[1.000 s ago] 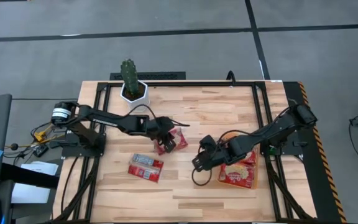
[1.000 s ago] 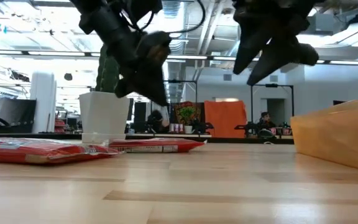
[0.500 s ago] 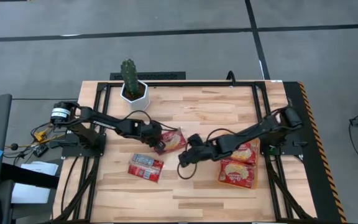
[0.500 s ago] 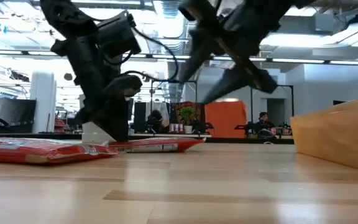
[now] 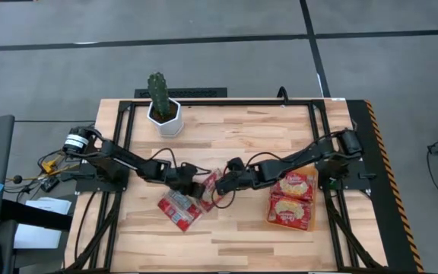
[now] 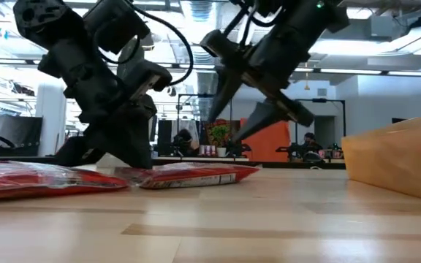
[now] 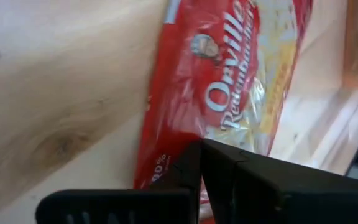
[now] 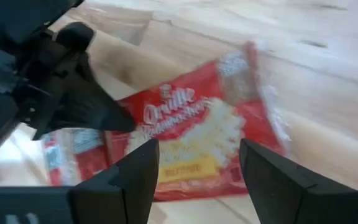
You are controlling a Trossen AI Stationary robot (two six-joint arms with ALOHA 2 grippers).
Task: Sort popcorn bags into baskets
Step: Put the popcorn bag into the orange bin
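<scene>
While my left gripper [image 5: 195,185] is pinched together on a popcorn bag [image 5: 210,183] mid-tabletop [image 5: 249,137], my right gripper [image 5: 220,185], fingers apart, hovers over it; another bag [image 5: 179,209] lies beside, orange basket [image 5: 290,199] well apart.

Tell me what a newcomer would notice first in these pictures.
First, both arms meeting mid-table over one red popcorn bag: the left gripper shut at its edge, the right gripper open above it. Next, the orange tray at the right holding packets, and the cactus pot at the far edge.
</scene>
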